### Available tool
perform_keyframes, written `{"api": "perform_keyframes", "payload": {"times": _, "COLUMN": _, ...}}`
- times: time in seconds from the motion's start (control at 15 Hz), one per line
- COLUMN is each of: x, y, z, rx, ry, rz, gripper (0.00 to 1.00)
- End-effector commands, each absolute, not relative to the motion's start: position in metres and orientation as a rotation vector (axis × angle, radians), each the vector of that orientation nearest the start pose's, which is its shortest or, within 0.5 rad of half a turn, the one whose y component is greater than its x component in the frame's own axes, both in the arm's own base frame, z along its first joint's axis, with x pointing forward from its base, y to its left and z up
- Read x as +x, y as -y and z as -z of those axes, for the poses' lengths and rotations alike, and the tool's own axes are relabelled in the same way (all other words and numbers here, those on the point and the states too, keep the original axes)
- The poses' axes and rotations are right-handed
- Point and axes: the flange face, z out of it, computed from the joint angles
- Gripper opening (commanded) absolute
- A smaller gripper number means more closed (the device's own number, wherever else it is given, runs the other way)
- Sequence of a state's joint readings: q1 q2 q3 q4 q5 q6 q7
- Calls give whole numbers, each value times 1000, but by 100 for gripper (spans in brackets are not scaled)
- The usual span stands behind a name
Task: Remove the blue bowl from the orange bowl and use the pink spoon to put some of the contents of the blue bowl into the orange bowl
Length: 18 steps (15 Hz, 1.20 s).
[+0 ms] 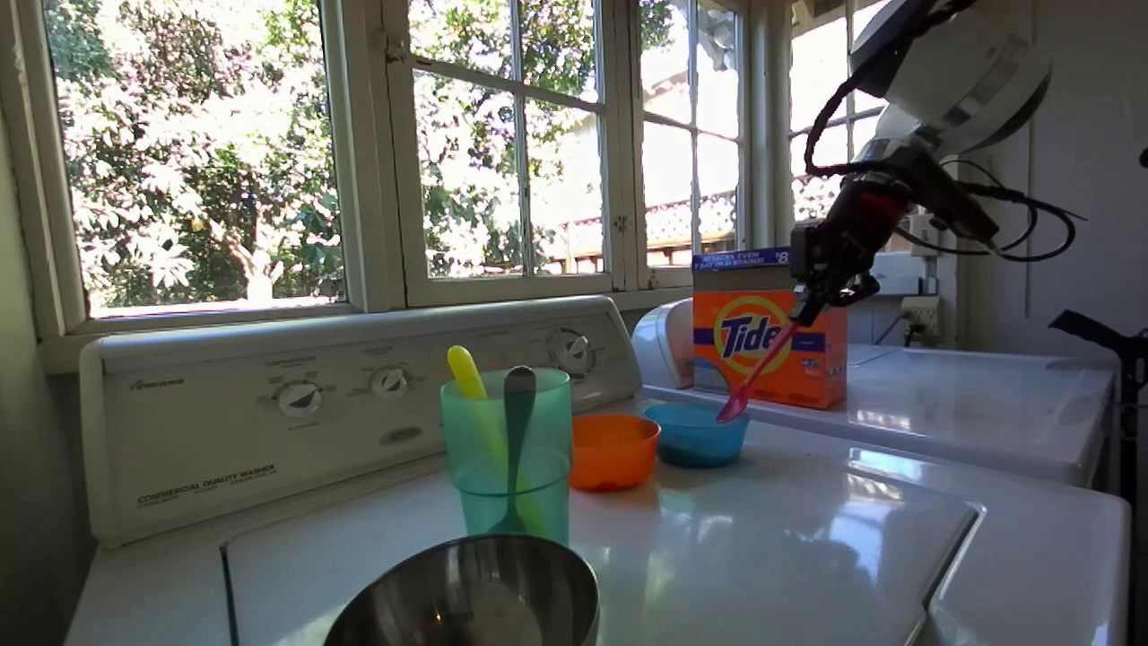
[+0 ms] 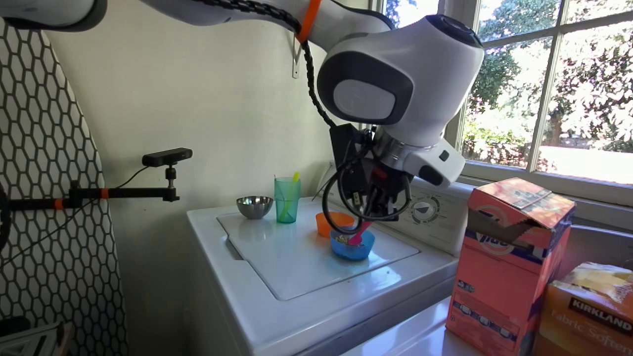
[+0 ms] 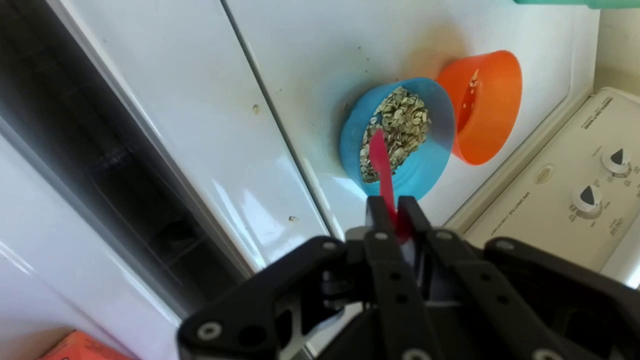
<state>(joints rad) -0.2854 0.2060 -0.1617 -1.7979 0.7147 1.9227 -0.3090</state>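
blue bowl [image 3: 425, 162] — w/ oats [image 3: 404, 120], nr orange bowl [image 3: 494, 110], pink spoon [image 3: 381, 162] in gripper [image 3: 393, 207]

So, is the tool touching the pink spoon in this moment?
Touching: the wrist view shows the tool closed on the pink spoon, with its handle pinched from both sides.

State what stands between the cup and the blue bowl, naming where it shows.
The orange bowl stands between them, as both exterior views show.
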Motion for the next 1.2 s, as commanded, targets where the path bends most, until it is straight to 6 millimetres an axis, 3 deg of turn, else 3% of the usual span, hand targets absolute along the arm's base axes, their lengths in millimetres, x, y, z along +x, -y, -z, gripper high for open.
{"api": "perform_keyframes", "payload": {"times": 0.0, "x": 571, "y": 211, "z": -428, "rx": -2410, "ry": -551, "rz": 231, "gripper": 2}}
{"api": "perform_keyframes", "payload": {"times": 0.6, "x": 575, "y": 194, "z": -410, "rx": -2389, "ry": -535, "rz": 184, "gripper": 2}}
{"api": "perform_keyframes", "payload": {"times": 0.67, "x": 575, "y": 192, "z": -408, "rx": -2392, "ry": -535, "rz": 179, "gripper": 16}}
{"api": "perform_keyframes", "payload": {"times": 0.73, "x": 575, "y": 192, "z": -406, "rx": -2391, "ry": -536, "rz": 175, "gripper": 36}}
{"api": "perform_keyframes", "payload": {"times": 1.13, "x": 573, "y": 190, "z": -411, "rx": -2438, "ry": -534, "rz": 164, "gripper": 80}}
